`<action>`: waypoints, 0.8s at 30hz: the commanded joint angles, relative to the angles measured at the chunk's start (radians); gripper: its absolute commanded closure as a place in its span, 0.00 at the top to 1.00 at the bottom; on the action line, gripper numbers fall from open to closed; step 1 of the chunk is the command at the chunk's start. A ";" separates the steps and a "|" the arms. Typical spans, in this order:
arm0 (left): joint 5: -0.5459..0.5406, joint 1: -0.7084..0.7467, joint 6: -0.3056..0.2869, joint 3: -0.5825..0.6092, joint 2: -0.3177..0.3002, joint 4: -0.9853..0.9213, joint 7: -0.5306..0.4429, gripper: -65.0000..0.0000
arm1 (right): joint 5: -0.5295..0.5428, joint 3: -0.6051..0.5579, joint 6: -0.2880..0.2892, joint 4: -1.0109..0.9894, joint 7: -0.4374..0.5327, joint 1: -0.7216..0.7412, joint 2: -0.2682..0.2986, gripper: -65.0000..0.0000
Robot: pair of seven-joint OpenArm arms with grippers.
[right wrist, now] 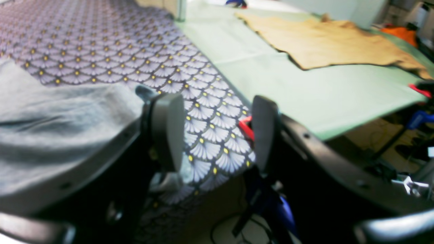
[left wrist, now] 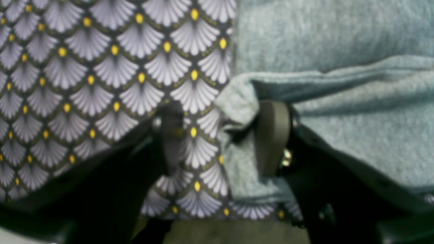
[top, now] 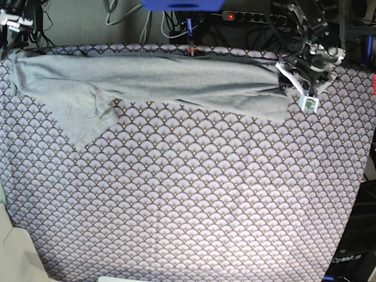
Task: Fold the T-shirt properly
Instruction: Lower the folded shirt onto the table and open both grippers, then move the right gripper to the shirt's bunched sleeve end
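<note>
Between left gripper point(left wrist: 222, 139) jaws — T-shirt point(left wrist: 332, 101) edge, jaws wide; right gripper point(right wrist: 213, 132) wide, shirt beside.

A lab or workshop: cables and a power strip point(top: 252, 16) hang behind the purple-clothed table point(top: 194, 200), and a green bench point(right wrist: 288, 84) with tan fabric point(right wrist: 325, 44) stands beside cluttered gear.

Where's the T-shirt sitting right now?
In the base view, the T-shirt lies in a long band along the far edge of the purple tablecloth, its right end at the left tool.
</note>
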 commanded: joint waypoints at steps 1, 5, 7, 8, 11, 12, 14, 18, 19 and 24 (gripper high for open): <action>-0.006 -0.007 0.004 -0.003 -0.006 0.008 -0.014 0.51 | 0.024 0.010 -0.009 0.014 0.062 -0.001 0.010 0.51; -0.006 -0.007 0.004 -0.003 -0.005 0.006 -0.014 0.51 | 0.024 0.016 -0.009 0.015 0.131 0.026 -0.002 0.51; -0.006 -0.008 0.004 -0.003 -0.005 0.006 -0.014 0.51 | 0.024 0.015 -0.009 0.018 0.131 0.065 -0.004 0.51; -0.006 -0.008 0.004 -0.003 -0.005 0.009 -0.014 0.51 | 0.024 0.015 -0.009 0.018 0.131 0.086 -0.005 0.51; -0.006 -0.005 0.004 -0.003 -0.003 0.017 -0.014 0.51 | 0.022 0.010 -0.009 0.018 0.131 0.144 -0.007 0.51; -0.006 -0.005 0.004 -0.003 -0.002 0.017 -0.014 0.51 | 0.021 -0.004 -0.009 0.018 0.128 0.167 -0.007 0.51; -0.006 -0.002 0.004 -0.003 -0.002 0.017 -0.014 0.51 | 0.019 -0.038 -0.009 0.018 0.126 0.193 -0.004 0.51; -0.006 -0.002 0.004 -0.004 0.001 0.017 -0.014 0.51 | -0.045 -0.081 -0.009 0.018 0.126 0.241 -0.004 0.51; -0.006 -0.001 0.004 -0.004 0.001 0.018 -0.014 0.51 | -0.079 -0.081 -0.009 0.018 0.125 0.256 -0.005 0.51; -0.006 0.012 0.004 -0.004 0.001 0.028 -0.014 0.51 | -0.171 -0.090 -0.009 0.018 0.000 0.336 -0.007 0.51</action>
